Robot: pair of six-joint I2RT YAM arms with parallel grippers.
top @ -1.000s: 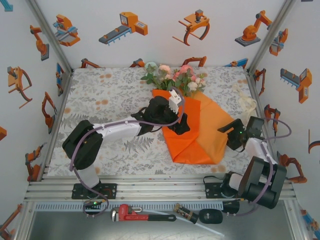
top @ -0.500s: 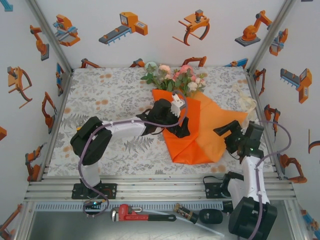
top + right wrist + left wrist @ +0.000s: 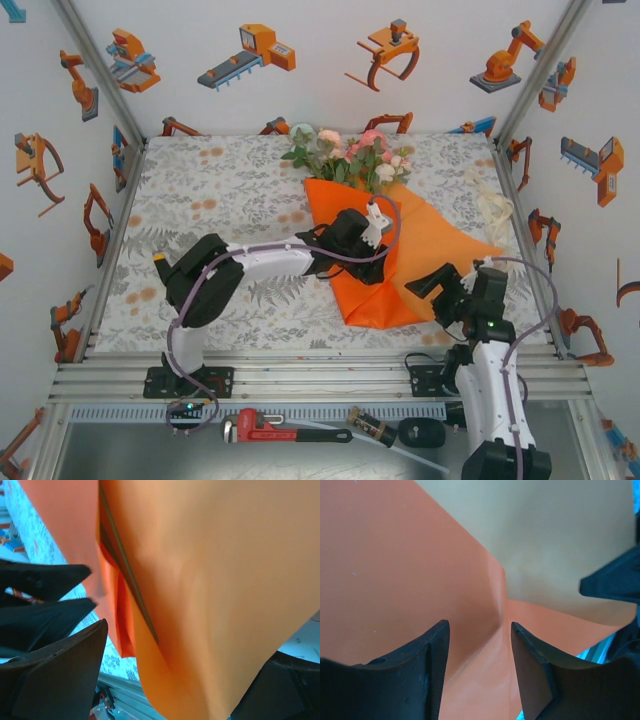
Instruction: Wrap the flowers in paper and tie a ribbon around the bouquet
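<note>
**Flowers lie on the orange sheet, blooms toward the back wall**

The flowers [image 3: 350, 155] lie with their long axis running far to near. The blooms fan out past the far edge of the paper [image 3: 430, 235] and point at the back wall, while the stems run under the sheet toward the arms. In the right wrist view a thin green stem [image 3: 127, 575] shows inside a fold. The paper lies partly folded on the floral tablecloth [image 3: 220, 190], with one corner reaching right and a point toward the near side.

The left gripper [image 3: 377, 266] is down on the paper's middle, just on the near side of the blooms. Its fingers [image 3: 427, 670] stand partly apart astride a raised crease, and a gap shows on either side of the ridge, so nothing is clasped. The right gripper [image 3: 432, 290] is at the paper's near right edge, jaws spread wide around a hanging fold. Tablecloth shows between one finger [image 3: 60, 675] and the sheet, so it grasps nothing. The ribbon [image 3: 494, 208] is heaped just beyond the paper's right corner.
</note>
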